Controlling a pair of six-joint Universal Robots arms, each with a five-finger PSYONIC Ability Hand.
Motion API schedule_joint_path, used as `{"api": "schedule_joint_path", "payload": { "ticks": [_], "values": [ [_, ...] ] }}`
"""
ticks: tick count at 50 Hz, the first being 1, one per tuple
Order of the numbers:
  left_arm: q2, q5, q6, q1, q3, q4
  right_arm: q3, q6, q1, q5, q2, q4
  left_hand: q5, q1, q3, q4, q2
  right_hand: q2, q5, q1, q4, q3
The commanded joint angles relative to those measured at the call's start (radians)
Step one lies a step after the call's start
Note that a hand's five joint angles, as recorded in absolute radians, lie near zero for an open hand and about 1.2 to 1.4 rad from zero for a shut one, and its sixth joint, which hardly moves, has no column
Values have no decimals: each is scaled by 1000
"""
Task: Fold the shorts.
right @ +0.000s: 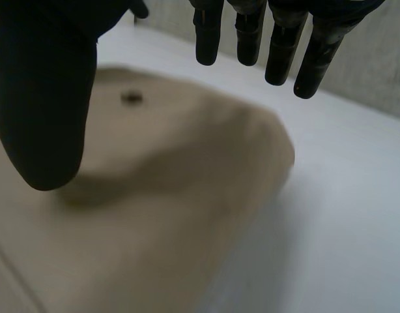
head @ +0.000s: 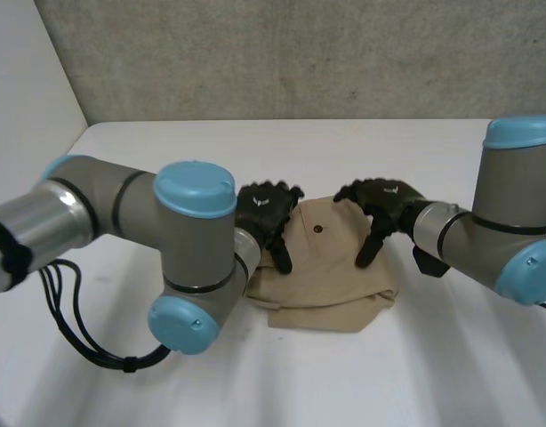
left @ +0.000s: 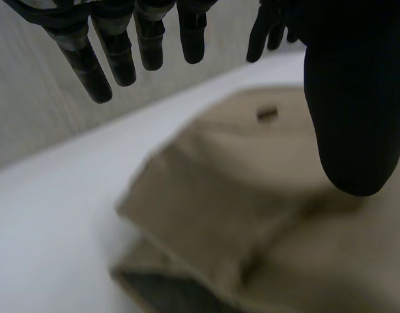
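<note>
— Where are the shorts (head: 326,277)?
— On the counter (head: 344,382), a half-folded heap between my left hand (head: 262,213) and right hand (head: 389,200). Both hands' fingers (left: 122,59) are spread and grip nothing; the thumbs hang low over the cloth.
— Next?
— I'd say one more fold: pinch an edge, carry it across.

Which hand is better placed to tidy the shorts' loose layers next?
Probably left: the open left hand hangs over the folded tan cloth shorts by their layered edge; the open right hand is over a smooth rounded fold.
</note>
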Motion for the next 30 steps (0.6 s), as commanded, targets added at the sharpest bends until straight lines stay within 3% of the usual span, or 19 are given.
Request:
{"api": "schedule_joint_path", "payload": {
  "ticks": [1, 10, 18, 23, 25, 30],
  "values": [
    [-71, -43, 0, 7, 23, -48, -20, -97, -3, 38, 68, 11, -18, 8, -16, -5, -7, -51, -71, -33, -65, -42],
    [-65, -57, 14, 7, 0, -48, -21, -170, -2, 60, 71, 12, -21, 5, -19, -8, -10, -51, -71, -33, -65, -42],
    [32, -56, 13, 5, -16, -48, -15, -172, 8, 61, 41, 14, -27, -1, -25, -14, -16, -51, -71, -33, -65, -42],
    [170, -54, 14, 13, -74, -50, 2, -150, 6, 69, -102, 1, -30, -4, -28, -17, -19, -51, -71, -33, -65, -42],
    [225, -53, 13, 22, -92, -51, 5, -137, -2, 92, -143, -2, -33, -6, -31, -20, -21, -51, -71, -33, -65, -42],
    [452, -51, 8, 114, -147, -68, -9, -52, -2, 282, -291, -6, -48, -22, -46, -35, -37, -51, -71, -33, -65, -42]
  ]
}}
